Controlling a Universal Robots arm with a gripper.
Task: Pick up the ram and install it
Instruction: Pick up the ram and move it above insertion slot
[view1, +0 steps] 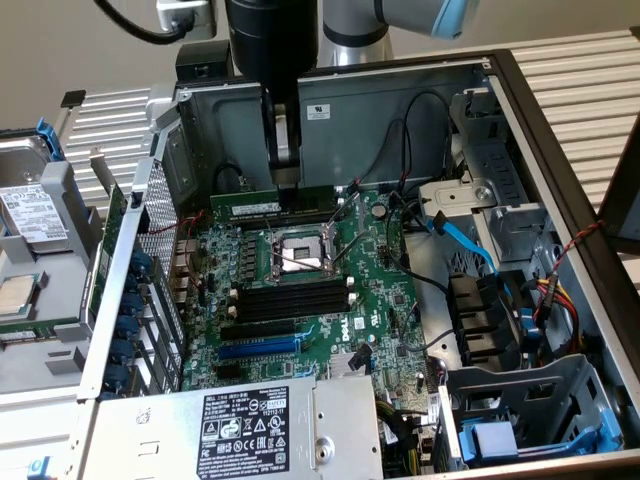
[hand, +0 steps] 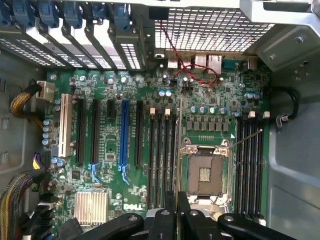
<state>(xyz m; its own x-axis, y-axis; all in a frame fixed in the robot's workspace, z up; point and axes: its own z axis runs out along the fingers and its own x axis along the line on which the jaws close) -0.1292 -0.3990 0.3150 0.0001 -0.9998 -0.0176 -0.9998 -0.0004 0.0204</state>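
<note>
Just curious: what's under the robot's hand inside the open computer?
A long thin green ram stick, gripped by the hand, over the green motherboard beside the metal processor socket. The stick hides whatever lies beneath.

Inside the case (view1: 400, 95), the ram (view1: 258, 206) stands just beyond the CPU socket (view1: 297, 256), memory slots (view1: 290, 300) nearer, power supply (view1: 250, 425) nearest.

One ram (view1: 250, 206), one blue slot (hand: 123, 132), one socket (hand: 205, 172).

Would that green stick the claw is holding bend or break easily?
Probably stiff: the ram juts out straight though the claw pinches it near its middle. Likely light, since it looks very thin edge-on. Maybe fragile: a bare circuit board, no cover.
</note>
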